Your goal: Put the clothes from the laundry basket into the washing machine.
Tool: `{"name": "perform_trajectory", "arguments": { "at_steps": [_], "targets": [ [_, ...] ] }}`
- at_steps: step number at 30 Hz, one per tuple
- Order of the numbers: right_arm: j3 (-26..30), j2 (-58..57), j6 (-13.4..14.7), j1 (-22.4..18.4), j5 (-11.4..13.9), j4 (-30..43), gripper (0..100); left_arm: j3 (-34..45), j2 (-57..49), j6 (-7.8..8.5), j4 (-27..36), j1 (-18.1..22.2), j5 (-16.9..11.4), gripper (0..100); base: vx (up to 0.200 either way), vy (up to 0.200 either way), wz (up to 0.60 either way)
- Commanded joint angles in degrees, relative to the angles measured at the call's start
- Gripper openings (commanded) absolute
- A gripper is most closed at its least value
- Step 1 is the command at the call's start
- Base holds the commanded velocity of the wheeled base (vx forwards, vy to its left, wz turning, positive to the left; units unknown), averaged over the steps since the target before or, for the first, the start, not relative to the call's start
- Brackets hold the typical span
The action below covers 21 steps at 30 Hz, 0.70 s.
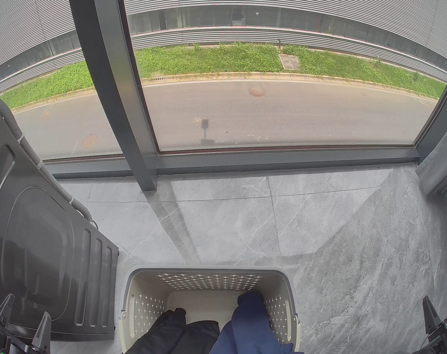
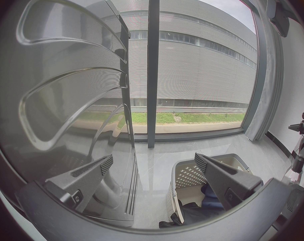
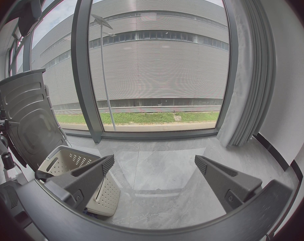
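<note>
Laundry basket sits on the floor, just beside the washing machine on the left. Black garment and blue garment lie in the basket, side by side. Left gripper: jaws spread, empty, near the machine's panel. Right gripper: jaws spread, empty, over floor right of the basket.

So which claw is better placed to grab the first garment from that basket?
Left, probably. The open left claw hangs nearer the cream perforated plastic laundry basket, on the side where the black garment lies, and beside the dark grey washing machine. The open right claw sits farther off.
</note>
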Motion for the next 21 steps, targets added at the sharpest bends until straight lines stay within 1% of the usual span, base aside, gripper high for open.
{"name": "perform_trajectory", "arguments": {
  "at_steps": [1, 11, 21],
  "targets": [
    [1.0, -0.4, 0.0, 0.0, 0.0, 0.0, 100, 0.8, -0.7, -0.02, 0.0, 0.0, 0.0, 100, 0.000, 0.000, 0.00],
    [1.0, -0.4, 0.0, 0.0, 0.0, -0.1, 100, 0.8, -0.7, -0.11, 0.0, 0.0, 0.0, 100, 0.200, 0.000, 0.00],
    [1.0, -0.4, 0.0, 0.0, 0.0, -0.1, 100, 0.8, -0.7, -0.11, 0.0, 0.0, -0.1, 100, 0.000, 0.000, 0.00]
  ]
}}
